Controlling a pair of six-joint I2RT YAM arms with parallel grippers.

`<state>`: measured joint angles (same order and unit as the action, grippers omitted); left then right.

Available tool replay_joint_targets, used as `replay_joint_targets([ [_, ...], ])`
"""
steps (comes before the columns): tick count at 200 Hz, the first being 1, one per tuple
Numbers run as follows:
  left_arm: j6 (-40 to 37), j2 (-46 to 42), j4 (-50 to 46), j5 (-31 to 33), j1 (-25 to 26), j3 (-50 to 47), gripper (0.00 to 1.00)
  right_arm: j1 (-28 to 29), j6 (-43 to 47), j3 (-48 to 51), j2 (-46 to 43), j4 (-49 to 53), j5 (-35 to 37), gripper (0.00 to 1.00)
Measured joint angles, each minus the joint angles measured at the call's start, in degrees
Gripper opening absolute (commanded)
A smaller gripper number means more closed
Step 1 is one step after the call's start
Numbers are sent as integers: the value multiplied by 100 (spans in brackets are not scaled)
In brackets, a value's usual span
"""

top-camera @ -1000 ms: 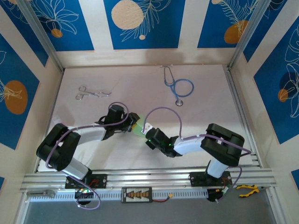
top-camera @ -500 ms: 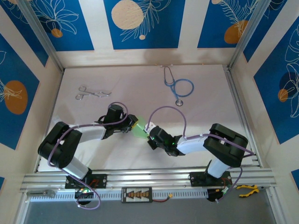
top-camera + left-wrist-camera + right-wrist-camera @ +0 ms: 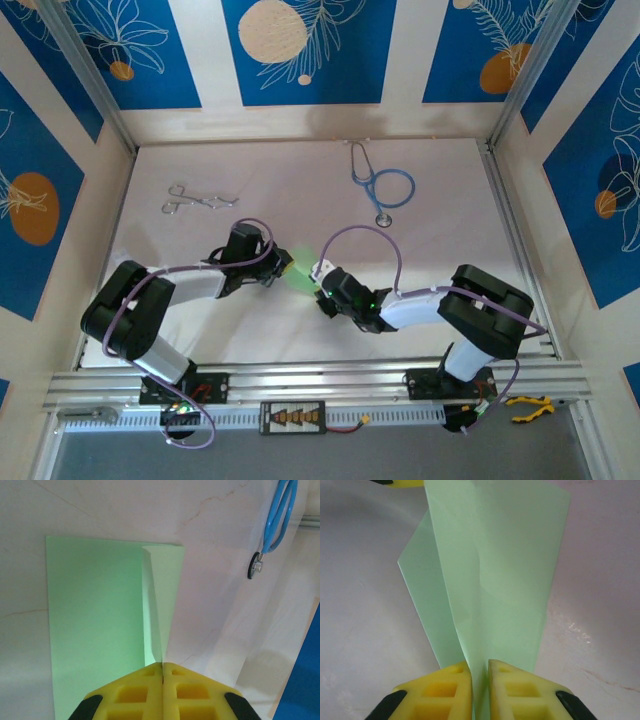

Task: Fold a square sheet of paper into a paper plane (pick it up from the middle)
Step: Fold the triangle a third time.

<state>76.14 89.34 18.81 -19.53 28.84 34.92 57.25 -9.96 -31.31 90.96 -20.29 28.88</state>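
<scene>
Ok so this one's early days as far as I can tell. The square sheet of paper (image 3: 95, 620) sits mid-tabletop (image 3: 450, 240), between the two arms, and it's pinched up along a line down its middle: one half lies flat on the surface while the other stands up as a flap beside the ridge. The left claw (image 3: 162, 666) is fully closed on the near end of that ridge, its yellow pads pressed together with the fold caught between them. The right claw (image 3: 480, 667) is at the opposite end, and its pads stand a crack apart with the paper's ridge running up between them. That gap looks wider than the paper, so I'd call it slightly open rather than clamped, though I can't say whether a pad is touching the sheet. My read on progress: at best the first centre fold is being formed, and it isn't pressed flat. There are no corners turned in for a nose and no wing folds, so nothing here reads as a dart. Pretty much all the real folding is left. The blue stethoscope (image 3: 385, 185) and the metal forceps (image 3: 200, 200) lie well apart from the paper at the far side, out of the way.
</scene>
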Motion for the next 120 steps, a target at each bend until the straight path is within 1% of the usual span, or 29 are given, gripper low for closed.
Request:
replay_joint_targets([
  [89, 0, 0, 0, -44, -17, 0, 0, -2, 140, 0, -42, 190, 70, 22],
  [108, 0, 0, 0, -46, -20, 0, 0, -2, 177, 0, -44, 197, 92, 18],
  [120, 0, 0, 0, -46, -20, 0, 3, -2, 201, 0, -46, 197, 90, 15],
])
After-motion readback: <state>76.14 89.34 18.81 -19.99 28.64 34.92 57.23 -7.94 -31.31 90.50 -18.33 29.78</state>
